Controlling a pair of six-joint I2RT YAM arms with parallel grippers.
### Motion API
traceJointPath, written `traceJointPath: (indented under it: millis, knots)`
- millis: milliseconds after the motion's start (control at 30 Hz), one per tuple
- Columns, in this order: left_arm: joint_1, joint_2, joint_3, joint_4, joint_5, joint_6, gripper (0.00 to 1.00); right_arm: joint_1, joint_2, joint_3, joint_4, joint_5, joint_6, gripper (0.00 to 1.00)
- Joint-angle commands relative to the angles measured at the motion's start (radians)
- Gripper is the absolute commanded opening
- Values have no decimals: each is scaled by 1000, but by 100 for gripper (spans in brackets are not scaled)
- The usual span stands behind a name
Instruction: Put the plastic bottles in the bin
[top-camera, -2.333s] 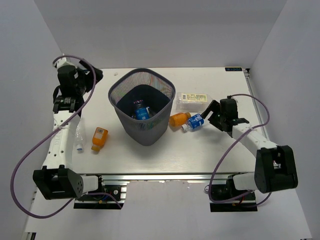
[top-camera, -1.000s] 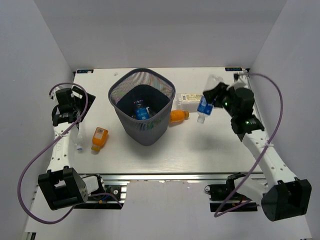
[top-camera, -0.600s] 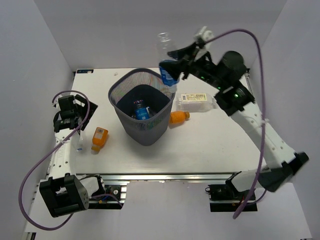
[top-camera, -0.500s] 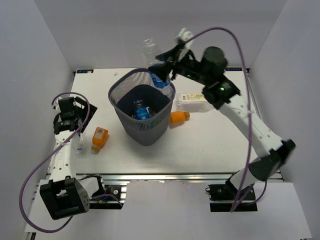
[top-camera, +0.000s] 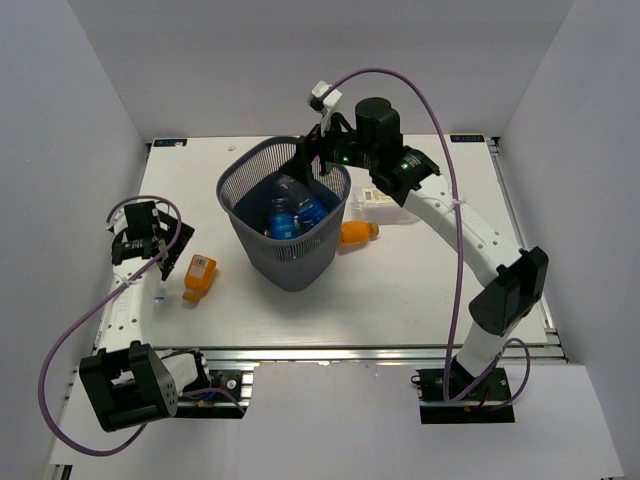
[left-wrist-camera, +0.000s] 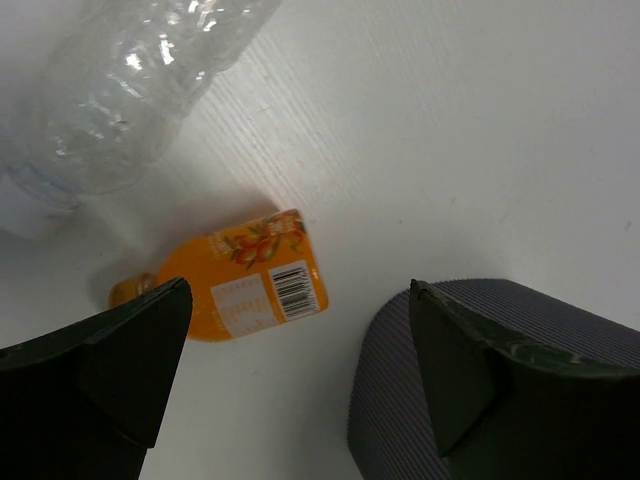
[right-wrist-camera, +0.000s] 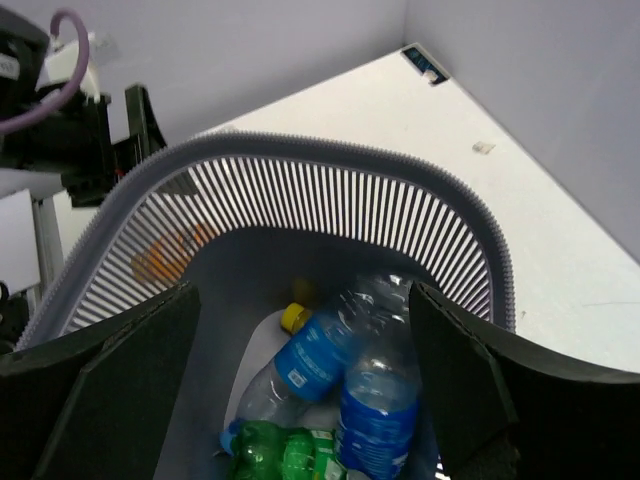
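Three of the plastic bottles lay inside the bin (top-camera: 285, 262): two clear ones with blue labels (right-wrist-camera: 312, 357) side by side, and a green one (right-wrist-camera: 280, 450) low beside them. Four others lay out on the bench (top-camera: 400, 290). An orange bottle (top-camera: 357, 233) rested just beside the bin's right wall. A squarish white-labelled bottle (top-camera: 387, 196) sat behind it, partly hidden by the right arm (top-camera: 450, 215). On the left, well apart from the bin, a second orange bottle (left-wrist-camera: 235, 290) lay next to a clear bottle (left-wrist-camera: 130, 90).

The right jaws hung above the bin's far rim, spread apart and empty, so this read as the close of a drop. The left jaws hovered over the left orange bottle, also apart and empty, which looked like the approach to a pick.

The next move probably called for the left jaws to come down across that orange bottle's body and close on it without nudging the clear one. The right arm would need to lift clear of the rim and reach for the orange bottle by the wall.
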Motion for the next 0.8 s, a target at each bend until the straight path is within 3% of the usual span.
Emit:
traceJointPath:
  millis: [0, 200, 300, 500, 767]
  knots:
    - [6, -10, 40, -100, -122, -73, 98, 2, -105, -12, 67, 52, 10, 89]
    - [11, 56, 133, -301, -235, -156, 98, -11, -227, -210, 162, 213, 87, 89]
    - [12, 73, 129, -306, -170, -169, 98, -59, -296, -302, 182, 263, 167, 89]
    - [14, 51, 90, -311, -74, -234, 98, -244, -495, -584, 323, 216, 320, 89]
    - [12, -3, 75, -314, -38, -343, 98, -410, -646, -721, 255, 244, 385, 89]
